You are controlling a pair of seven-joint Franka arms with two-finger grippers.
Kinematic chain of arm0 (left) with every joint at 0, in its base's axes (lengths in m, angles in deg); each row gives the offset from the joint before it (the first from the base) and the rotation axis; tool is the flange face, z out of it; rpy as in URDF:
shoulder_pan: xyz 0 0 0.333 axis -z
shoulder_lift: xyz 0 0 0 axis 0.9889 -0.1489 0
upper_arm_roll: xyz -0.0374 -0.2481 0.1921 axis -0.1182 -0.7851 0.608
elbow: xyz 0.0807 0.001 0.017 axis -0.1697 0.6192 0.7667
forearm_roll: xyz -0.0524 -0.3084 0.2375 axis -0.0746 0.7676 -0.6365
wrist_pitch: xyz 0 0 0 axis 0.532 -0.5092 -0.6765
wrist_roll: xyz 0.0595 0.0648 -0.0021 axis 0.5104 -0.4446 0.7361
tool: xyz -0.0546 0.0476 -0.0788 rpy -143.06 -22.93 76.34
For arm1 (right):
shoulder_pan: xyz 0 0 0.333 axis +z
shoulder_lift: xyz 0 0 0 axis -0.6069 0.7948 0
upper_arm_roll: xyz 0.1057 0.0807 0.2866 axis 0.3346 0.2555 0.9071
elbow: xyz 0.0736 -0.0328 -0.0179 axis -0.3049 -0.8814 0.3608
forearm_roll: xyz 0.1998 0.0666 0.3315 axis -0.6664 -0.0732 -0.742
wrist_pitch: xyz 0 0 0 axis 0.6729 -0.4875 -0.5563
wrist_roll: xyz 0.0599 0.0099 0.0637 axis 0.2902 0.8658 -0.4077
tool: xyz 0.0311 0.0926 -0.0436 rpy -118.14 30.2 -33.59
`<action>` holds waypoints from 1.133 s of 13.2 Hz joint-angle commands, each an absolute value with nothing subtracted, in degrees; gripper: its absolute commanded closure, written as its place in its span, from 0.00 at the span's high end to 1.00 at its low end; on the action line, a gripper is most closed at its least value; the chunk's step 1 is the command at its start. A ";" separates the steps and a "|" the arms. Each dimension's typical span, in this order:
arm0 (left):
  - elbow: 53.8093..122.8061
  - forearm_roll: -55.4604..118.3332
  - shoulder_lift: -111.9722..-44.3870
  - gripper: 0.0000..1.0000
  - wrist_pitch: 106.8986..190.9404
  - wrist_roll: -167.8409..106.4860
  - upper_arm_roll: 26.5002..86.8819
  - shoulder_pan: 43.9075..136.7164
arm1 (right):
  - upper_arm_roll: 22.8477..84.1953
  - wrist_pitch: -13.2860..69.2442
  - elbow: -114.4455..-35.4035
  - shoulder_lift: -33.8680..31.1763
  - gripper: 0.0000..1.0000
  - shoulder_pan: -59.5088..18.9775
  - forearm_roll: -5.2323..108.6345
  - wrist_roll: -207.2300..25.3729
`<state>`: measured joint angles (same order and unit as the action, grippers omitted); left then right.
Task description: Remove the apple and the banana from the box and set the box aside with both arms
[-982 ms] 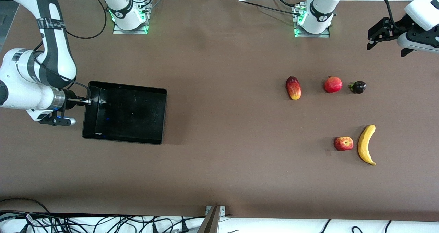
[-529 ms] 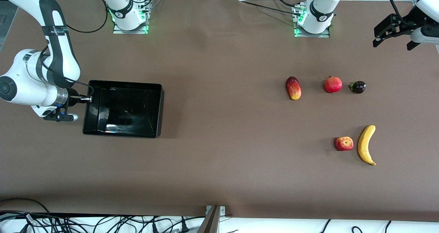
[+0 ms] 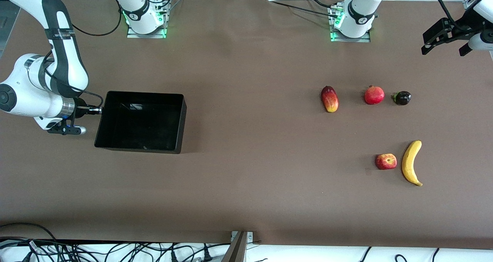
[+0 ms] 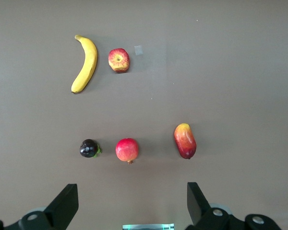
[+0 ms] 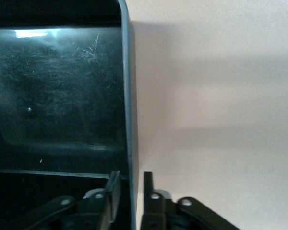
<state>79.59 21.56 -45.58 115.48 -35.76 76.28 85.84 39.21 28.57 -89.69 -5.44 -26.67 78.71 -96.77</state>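
Note:
The black box (image 3: 181,119) is at the right arm's end of the table. My right gripper (image 3: 99,108) is letting go of its end wall, which shows in the right wrist view (image 5: 127,96) between the fingers (image 5: 148,184). The red apple (image 3: 386,161) and the yellow banana (image 3: 411,162) lie side by side at the left arm's end, nearer the front camera. They also show in the left wrist view, apple (image 4: 119,60) and banana (image 4: 85,63). My left gripper (image 3: 445,50) hangs open and empty, high over the table's edge at the left arm's end.
A mango (image 3: 329,99), a pomegranate (image 3: 374,95) and a small dark purple fruit (image 3: 402,98) lie in a row farther from the front camera than the apple. Bare brown table lies between the box and the fruits. Cables run along the front edge.
The box, now being let go by my right gripper, has gone from tilted to level and shifted slightly toward the table's middle. My left gripper has turned slightly.

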 commanded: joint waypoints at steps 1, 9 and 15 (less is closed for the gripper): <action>80.79 23.06 -44.30 1.00 116.40 -35.02 76.77 85.92 | 39.81 24.00 -90.34 -10.03 1.00 -26.47 78.44 -97.24; 80.79 23.41 -44.38 1.00 116.40 -35.02 77.21 85.92 | 40.43 0.72 -61.89 -11.01 1.00 -22.52 90.99 -99.07; 80.88 23.41 -44.47 1.00 116.48 -35.02 77.21 85.92 | 39.90 1.55 -56.85 -10.84 1.00 -22.96 87.76 -86.56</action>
